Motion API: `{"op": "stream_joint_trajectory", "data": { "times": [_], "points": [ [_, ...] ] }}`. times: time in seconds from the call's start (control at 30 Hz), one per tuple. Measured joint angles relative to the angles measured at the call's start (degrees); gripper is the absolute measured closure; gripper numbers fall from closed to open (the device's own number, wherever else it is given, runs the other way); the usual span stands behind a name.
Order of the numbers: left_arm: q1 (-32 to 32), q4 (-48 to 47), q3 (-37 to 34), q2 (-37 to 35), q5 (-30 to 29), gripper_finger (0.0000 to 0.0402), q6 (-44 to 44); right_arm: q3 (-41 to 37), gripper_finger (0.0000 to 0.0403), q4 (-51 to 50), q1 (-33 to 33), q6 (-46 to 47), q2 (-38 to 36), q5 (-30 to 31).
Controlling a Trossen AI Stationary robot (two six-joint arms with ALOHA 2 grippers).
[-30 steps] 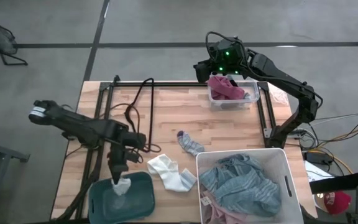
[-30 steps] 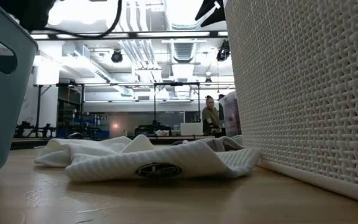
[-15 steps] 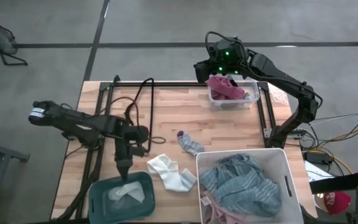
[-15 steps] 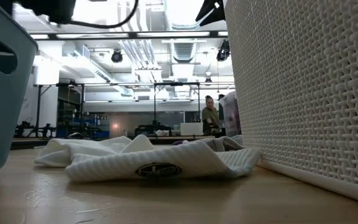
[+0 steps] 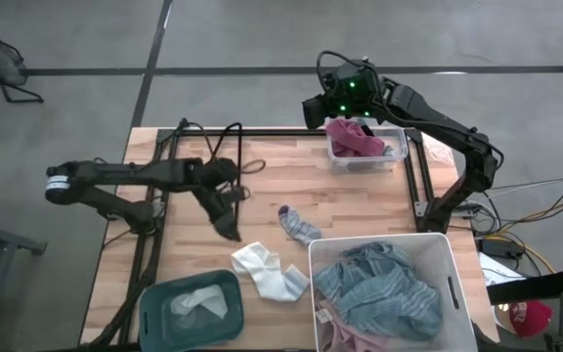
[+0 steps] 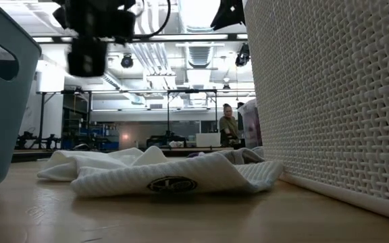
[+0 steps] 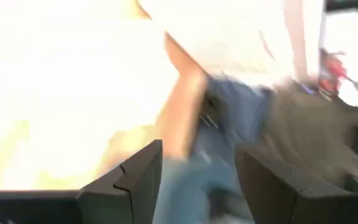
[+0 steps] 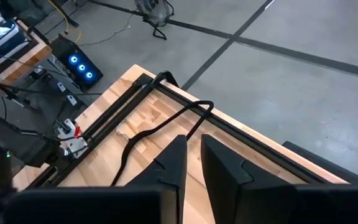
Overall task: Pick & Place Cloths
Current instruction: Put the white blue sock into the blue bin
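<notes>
My left gripper (image 5: 230, 231) (image 7: 197, 180) stands open and empty above the table, just beyond a pair of white socks (image 5: 267, 271) (image 6: 161, 174) that lie flat on the wood. A small grey sock (image 5: 299, 225) lies to their right. A pale sock (image 5: 199, 302) lies inside the teal bin (image 5: 154, 323). A pink cloth (image 5: 353, 139) hangs over the rim of the clear bin (image 5: 391, 156). My right gripper (image 5: 313, 110) (image 8: 193, 155) hovers at the table's far edge beside that bin, its fingers nearly together with nothing between them.
The white woven basket (image 5: 457, 293) (image 6: 329, 101) at the near right holds blue-striped and pink cloths (image 5: 379, 293). A black cable (image 5: 218, 161) loops over the far left of the table by a black frame rail (image 5: 262, 132). A person sits in the room far behind.
My left gripper has let go of the pale sock, which now lies in the teal bin. It has then swung away from the bin toward the table's middle, turning as it went, and is blurred in its own view.
</notes>
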Motion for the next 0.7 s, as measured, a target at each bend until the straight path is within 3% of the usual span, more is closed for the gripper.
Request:
{"op": "stream_joint_trajectory", "data": {
  "times": [0.17, 0.47, 0.57, 0.7],
  "points": [
    [2.5, 2.2, -0.4, 4.4, -9.5, 0.0197, 6.9, 0.0, 0.0366, 0.0, 0.0, 0.1, 0.0, 0.0],
    [-0.4, 9.2, 0.4, 20.2, -9.5, 0.0197, 15.0, 0.0, 0.0361, 0.1, 0.0, 0.1, 1.1, 0.0],
    [-0.1, 9.4, 0.7, 23.5, -10.9, 0.0197, 20.1, 0.0, 0.0352, -0.3, 0.0, 0.1, 1.6, 0.0],
    [0.0, 9.4, 0.7, 27.2, -12.7, 0.0197, 20.5, 0.0, 0.0341, -0.2, 0.0, 0.0, 2.1, 0.0]
  ]
}}
